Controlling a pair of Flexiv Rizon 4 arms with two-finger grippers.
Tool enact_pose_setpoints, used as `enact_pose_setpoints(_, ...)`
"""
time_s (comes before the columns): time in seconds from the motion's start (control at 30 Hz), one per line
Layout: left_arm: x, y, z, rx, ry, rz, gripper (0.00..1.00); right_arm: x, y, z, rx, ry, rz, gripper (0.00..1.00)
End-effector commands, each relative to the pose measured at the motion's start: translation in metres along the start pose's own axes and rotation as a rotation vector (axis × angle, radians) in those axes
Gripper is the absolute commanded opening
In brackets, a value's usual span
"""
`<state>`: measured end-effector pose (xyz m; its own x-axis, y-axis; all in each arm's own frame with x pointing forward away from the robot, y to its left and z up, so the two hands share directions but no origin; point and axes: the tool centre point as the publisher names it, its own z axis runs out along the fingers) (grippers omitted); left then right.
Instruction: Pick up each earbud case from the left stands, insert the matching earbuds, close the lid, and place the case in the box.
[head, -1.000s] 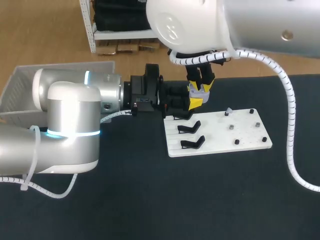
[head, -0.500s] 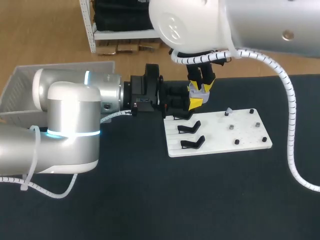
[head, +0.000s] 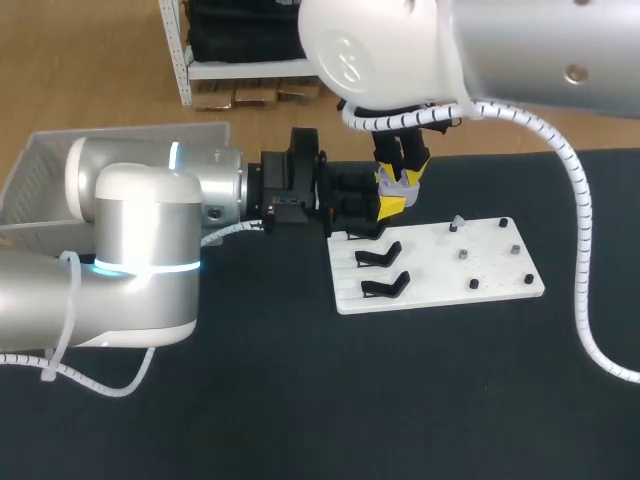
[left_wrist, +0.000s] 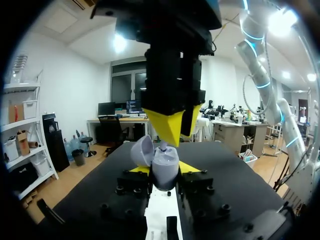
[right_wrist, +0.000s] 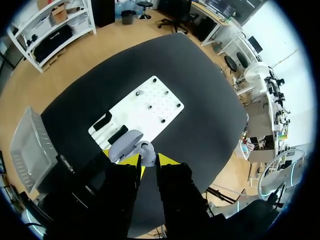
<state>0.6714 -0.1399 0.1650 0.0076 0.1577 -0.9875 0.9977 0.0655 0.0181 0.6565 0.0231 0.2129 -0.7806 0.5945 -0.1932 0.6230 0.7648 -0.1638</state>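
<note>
The left gripper (left_wrist: 162, 171) pinches the open case (left_wrist: 165, 162) at the board's (head: 440, 272) far left corner, with the right gripper (right_wrist: 147, 159) just above it, its grip unclear.

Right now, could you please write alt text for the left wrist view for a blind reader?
The left gripper holds a grey earbud case between its yellow tips, lid open. The right gripper hangs directly above the case, pointing down at its opening.

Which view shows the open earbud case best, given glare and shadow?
Left wrist view best: earbud case evenly lit in the left pincer, glare only overhead. Right wrist view: lit too, right pincer dark. Head view: right arm partly covers it.
</note>
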Motion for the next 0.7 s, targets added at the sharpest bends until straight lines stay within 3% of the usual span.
enact_pose_setpoints(0.03, 0.0, -0.001, 0.0, -0.007, -0.001, 0.0, 0.0, 0.0, -0.001, 0.002, -0.002, 0.002, 0.002, 0.0)
enact_pose_setpoints(0.7, 0.0, -0.001, 0.0, -0.007, -0.001, 0.0, 0.0, -0.003, 0.0, 0.012, 0.006, 0.025, 0.016, 0.0)
